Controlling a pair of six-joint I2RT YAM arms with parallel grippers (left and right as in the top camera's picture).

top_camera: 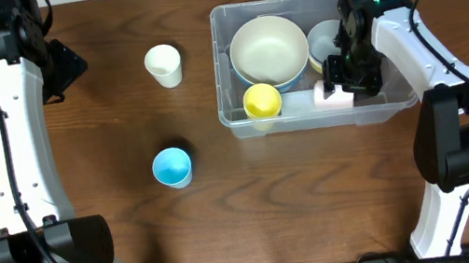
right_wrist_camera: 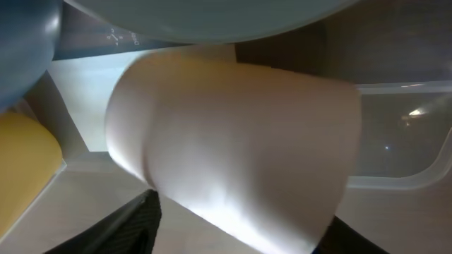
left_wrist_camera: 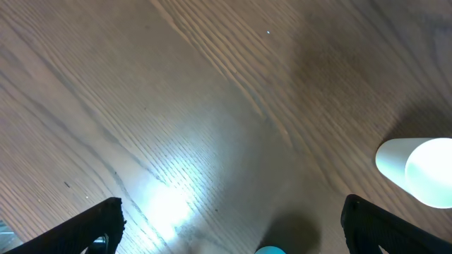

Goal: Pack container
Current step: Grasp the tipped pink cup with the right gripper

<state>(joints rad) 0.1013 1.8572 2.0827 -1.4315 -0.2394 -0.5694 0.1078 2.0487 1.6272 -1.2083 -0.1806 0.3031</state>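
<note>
**A:** What does the right gripper [top_camera: 341,83] have?

**B:** A pale pink cup [right_wrist_camera: 233,141]. The fingers [right_wrist_camera: 138,222] are closed in on it, one dark pad at each side. The cup's side wall fills most of the wrist view.

**A:** And where is the container [top_camera: 299,122]?

**B:** It is all around that gripper. Gripper and cup are both down inside it, with one clear wall just past the cup.

**A:** What else is close to that gripper?

**B:** A small white bowl [top_camera: 325,37] is just beside it. A large cream bowl [top_camera: 268,48] is a little further along, and it sits in a blue bowl [right_wrist_camera: 21,49]. A yellow cup [top_camera: 262,101] stands past the held cup, apart from it. All of these are inside the container.

**A:** And the left gripper [left_wrist_camera: 229,227]?

**B:** Its jaws are spread wide with nothing between them. It hangs over the bare wooden table [top_camera: 231,226].

**A:** Is anything near it?

**B:** A cream cup [left_wrist_camera: 424,166] stands off to one side of it, outside the jaws. A blue cup [top_camera: 171,167] is further off, and only its rim shows at the bottom edge of that wrist view. Both cups are out on the table. The container is well apart from this gripper.
</note>
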